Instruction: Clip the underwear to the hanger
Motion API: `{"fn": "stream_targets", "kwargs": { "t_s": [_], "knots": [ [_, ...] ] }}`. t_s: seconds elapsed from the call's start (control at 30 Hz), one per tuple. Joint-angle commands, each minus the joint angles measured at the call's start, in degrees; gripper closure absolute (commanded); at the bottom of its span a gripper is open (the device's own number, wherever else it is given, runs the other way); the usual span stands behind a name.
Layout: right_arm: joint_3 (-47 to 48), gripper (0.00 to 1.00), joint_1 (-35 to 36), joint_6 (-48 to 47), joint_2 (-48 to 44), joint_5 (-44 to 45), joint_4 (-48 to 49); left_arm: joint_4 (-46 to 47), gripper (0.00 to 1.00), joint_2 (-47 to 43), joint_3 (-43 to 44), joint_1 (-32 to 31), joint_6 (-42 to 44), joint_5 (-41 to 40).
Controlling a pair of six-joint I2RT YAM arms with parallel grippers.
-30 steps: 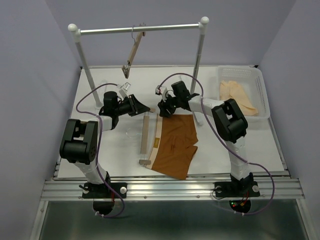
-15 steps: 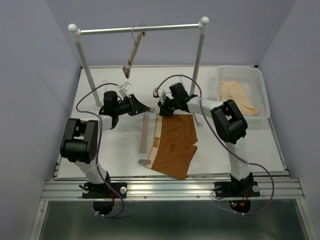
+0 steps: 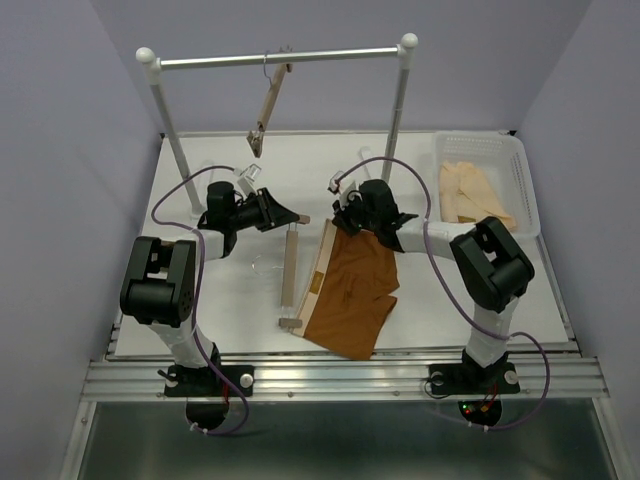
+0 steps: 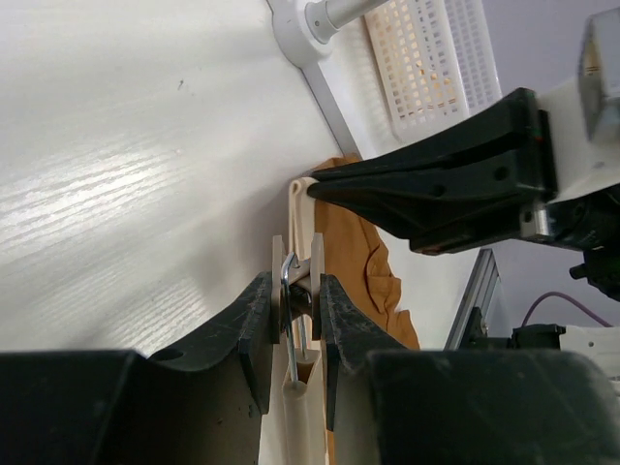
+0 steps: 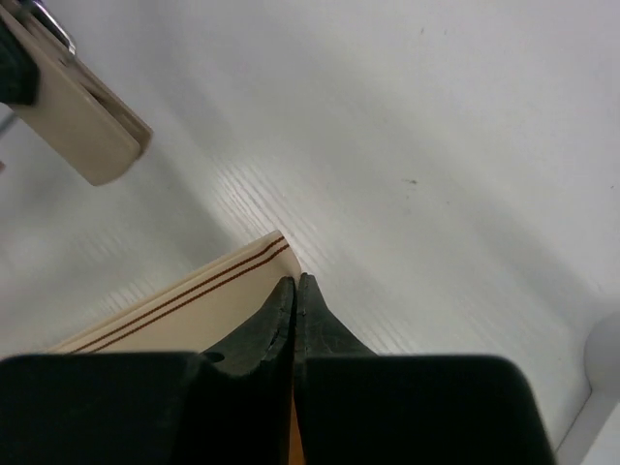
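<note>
Left wrist view shows the left pincer [image 4: 294, 291] clamped on an end clip [image 4: 294, 276] of the hanger [image 3: 291, 272]. The right pincer [image 5: 294, 286] is pinched onto the waistband corner of the underwear [image 3: 352, 290], which lies just beside the hanger on the worktop [image 3: 450, 280].

Nothing legible in any view: no words, numbers or brands. A small patch [image 3: 313, 285] on the underwear [image 3: 350, 290] waistband is too tiny to read.

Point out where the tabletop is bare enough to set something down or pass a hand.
Bare table lies in the far strip between the rail posts, and near-left, between the left arm and the hanger. Mid-table is crowded: the left gripper clamps the hanger's far end right beside the right gripper, shut on the underwear at its waistband.
</note>
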Motion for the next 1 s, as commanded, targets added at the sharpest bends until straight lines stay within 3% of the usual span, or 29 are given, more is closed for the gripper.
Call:
{"fn": "stream_targets", "kwargs": {
  "t_s": [0.0,0.17,0.97],
  "knots": [
    [-3.8,0.99,-0.1,6.1,-5.9,2.9,16.3,2.4,1.0,-1.1,2.0,0.1,2.4,5.0],
    [-5.5,0.99,0.5,7.8,-8.6,-2.5,17.5,4.8,1.0,-1.8,1.5,0.1,2.5,7.0],
    [-3.0,0.99,0.5,9.2,-9.3,-5.2,16.0,7.3,1.0,-1.0,0.5,-1.8,2.6,9.0]
  ]
}}
